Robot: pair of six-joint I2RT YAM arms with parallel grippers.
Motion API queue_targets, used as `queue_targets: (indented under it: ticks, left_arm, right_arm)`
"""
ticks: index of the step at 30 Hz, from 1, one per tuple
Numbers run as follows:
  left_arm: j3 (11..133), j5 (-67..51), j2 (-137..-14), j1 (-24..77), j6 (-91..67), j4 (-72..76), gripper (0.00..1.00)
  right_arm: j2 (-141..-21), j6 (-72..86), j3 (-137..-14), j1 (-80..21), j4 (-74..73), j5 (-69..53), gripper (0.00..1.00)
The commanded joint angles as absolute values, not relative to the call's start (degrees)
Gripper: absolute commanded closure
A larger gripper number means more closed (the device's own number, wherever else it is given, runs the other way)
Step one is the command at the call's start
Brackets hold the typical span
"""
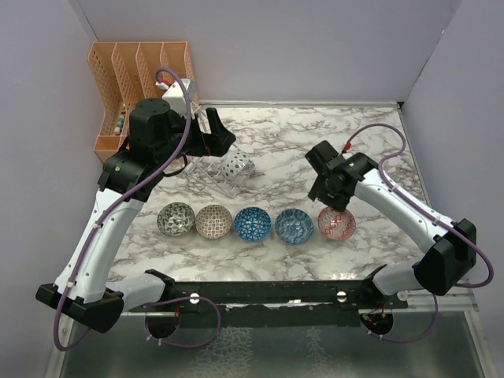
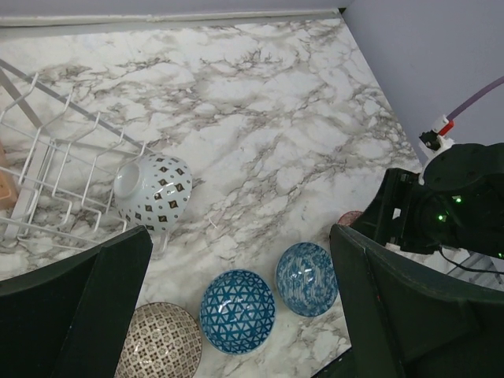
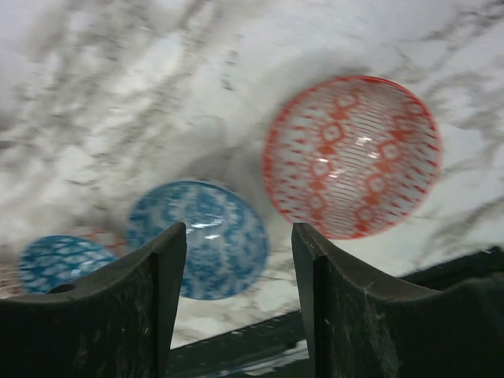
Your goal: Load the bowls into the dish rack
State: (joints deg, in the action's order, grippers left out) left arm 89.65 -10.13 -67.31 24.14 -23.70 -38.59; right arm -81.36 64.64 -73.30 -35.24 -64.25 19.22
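Hovering spread over the red bowl (image 3: 352,156), the right end effector (image 3: 238,232) looks lined up for a rim grab. The left end effector (image 2: 240,236), spread and empty, hangs by the dish rack (image 2: 47,165) far left, where one racked bowl (image 2: 153,191) leans in a slot. Four other bowls (image 1: 252,223) sit in the near row on the tabletop (image 1: 283,150).

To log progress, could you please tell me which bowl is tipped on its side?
The white bowl with dark diamonds outside, leaning at the rack's end. The other five sit open side up in a row.

An orange perforated organiser (image 1: 110,79) stands far left on the marble table (image 1: 291,134).
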Motion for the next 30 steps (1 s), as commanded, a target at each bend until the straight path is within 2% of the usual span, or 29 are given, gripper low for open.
queue_targets:
  ticks: [1,9,15,22,27,30]
  left_arm:
    - [86.86,-12.39,-65.63,24.47,-24.08,-37.11,0.01]
    - [86.96,-12.82,-65.06,24.87,-24.09,-37.36,0.01]
    - [87.36,-13.41,-64.95,24.92,-24.45,-37.66,0.01]
    - [87.39,-12.87,-65.12,24.95,-23.87,-37.91,0.01]
    - [87.36,-12.58,-65.38,24.95,-23.61,-37.95,0.01]
    - [87.28,-12.28,-65.48,24.92,-23.34,-38.0,0.01]
  right_arm:
    - [-77.5,63.22,-69.44,-34.42,-77.4,25.17,0.45]
    - [-82.45,57.67,-65.77,-31.85,-67.39,24.72,0.46]
    - [-84.76,54.68,-62.18,-28.59,-56.4,18.03,0.47]
    - [-88.39,55.0,-59.07,-28.39,-50.54,12.49,0.51]
    - [-89.6,55.2,-58.79,-28.39,-49.46,11.84,0.61]
    - [-89.59,54.79,-59.26,-28.37,-50.52,12.88,0.81]
